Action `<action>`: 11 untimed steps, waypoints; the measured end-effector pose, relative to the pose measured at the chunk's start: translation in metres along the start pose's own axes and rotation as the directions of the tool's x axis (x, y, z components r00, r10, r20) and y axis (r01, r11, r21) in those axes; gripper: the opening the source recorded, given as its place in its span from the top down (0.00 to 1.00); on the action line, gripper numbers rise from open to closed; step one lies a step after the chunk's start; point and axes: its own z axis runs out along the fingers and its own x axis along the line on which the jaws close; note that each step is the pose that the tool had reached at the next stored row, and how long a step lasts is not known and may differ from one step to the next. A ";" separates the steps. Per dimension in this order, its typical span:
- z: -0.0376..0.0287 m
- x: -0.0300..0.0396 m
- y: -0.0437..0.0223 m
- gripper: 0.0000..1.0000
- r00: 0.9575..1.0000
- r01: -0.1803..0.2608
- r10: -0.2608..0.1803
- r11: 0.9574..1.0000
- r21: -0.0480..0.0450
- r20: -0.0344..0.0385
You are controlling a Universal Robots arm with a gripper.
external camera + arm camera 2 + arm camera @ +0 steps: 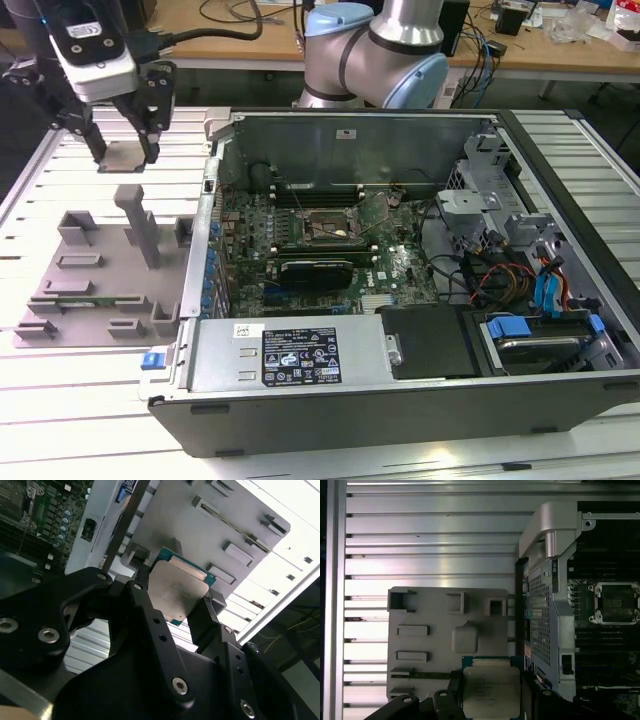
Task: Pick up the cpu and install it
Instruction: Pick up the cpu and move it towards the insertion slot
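The cpu (124, 156), a flat square chip with a silvery top, hangs in the air at the exterior view's far left, above the slatted table. My gripper (125, 158) is shut on it, one black finger on each side. Both wrist views show the cpu (177, 591) (491, 692) clamped between the fingers (142, 597), with its green underside edge showing. The grey holder block (100, 270) (445, 640) lies below and in front of it. The dark metal-framed socket (328, 225) (614, 602) sits on the green board inside the open computer case, off to the exterior view's right of the gripper.
The open computer case (560, 400) takes up the middle and right of the exterior view, its side wall (205, 220) standing between the holder block and the board. Cables and drive bays (520, 270) crowd its right part. The arm's base (375, 50) stands behind the case.
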 end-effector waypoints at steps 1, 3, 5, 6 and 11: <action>0.0000 -0.0033 0.0000 0.45 1.000 0.000 0.000 1.000 0.000 0.000; -0.0001 -0.0077 0.0000 0.45 1.000 0.000 0.000 1.000 0.000 0.000; 0.0000 -0.0170 0.0001 0.45 1.000 0.000 0.000 1.000 0.000 0.000; -0.0001 -0.0209 0.0002 0.45 1.000 0.000 0.000 1.000 0.000 0.000; -0.0001 -0.0361 0.0003 0.45 1.000 0.000 0.000 1.000 0.000 0.000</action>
